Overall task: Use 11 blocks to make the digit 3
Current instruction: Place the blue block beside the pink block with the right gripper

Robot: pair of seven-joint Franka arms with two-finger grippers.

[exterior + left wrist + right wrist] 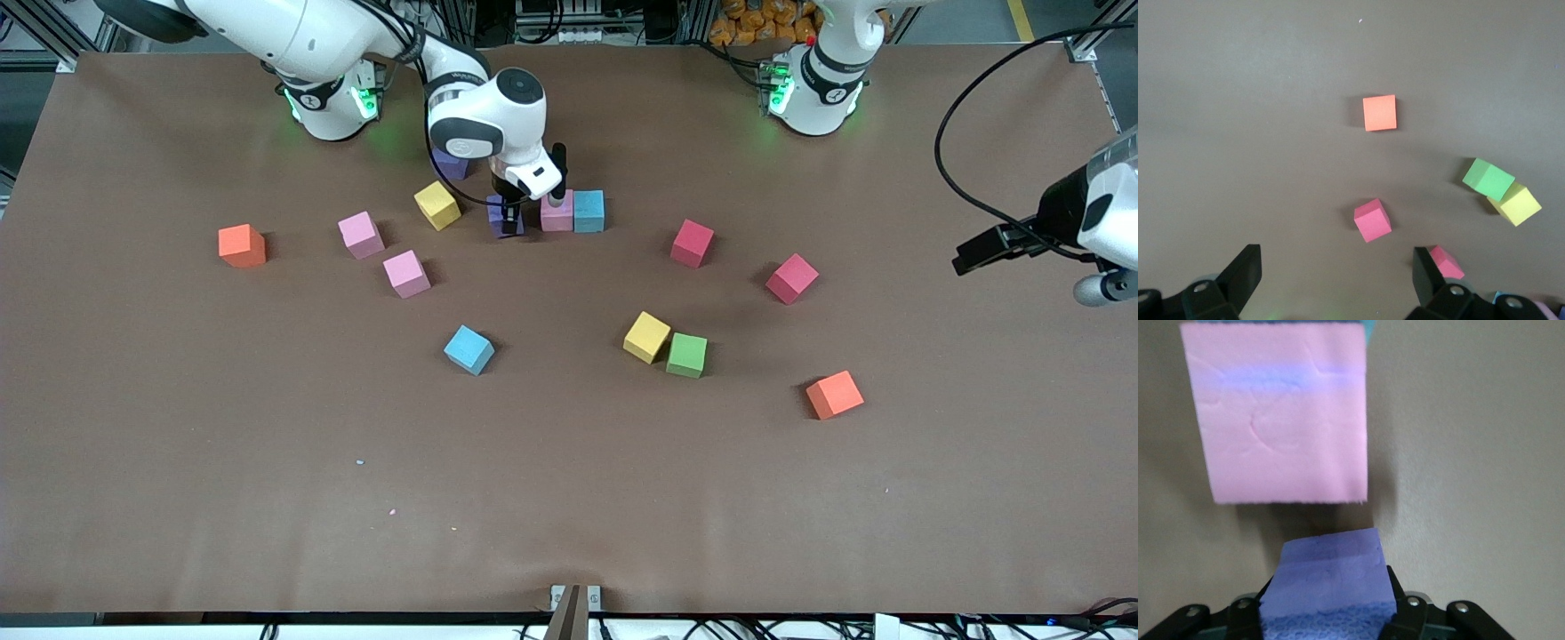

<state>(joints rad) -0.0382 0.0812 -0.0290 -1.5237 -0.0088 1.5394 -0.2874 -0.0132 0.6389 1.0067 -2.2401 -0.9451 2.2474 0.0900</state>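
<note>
Brown covering spreads over the whole bench [569, 498], and toward the edge where the arm bases stand the digit 3 is barely begun: a pink block [556, 215] and a blue block [589, 211] sit touching in a row. The right pincer [508, 220] is clamped on a purple block [1331, 583], low over the bench just beside the pink one, a small gap apart. By my judgement two cubes are placed, a third is arriving, and eight remain: two pink, two crimson, two yellow, one blue and one green lie scattered around mid-bench. Two orange cubes lie apart. The left pincer [1331, 280] waits with jaws wide and empty, high over the bench's end by the left arm.
</note>
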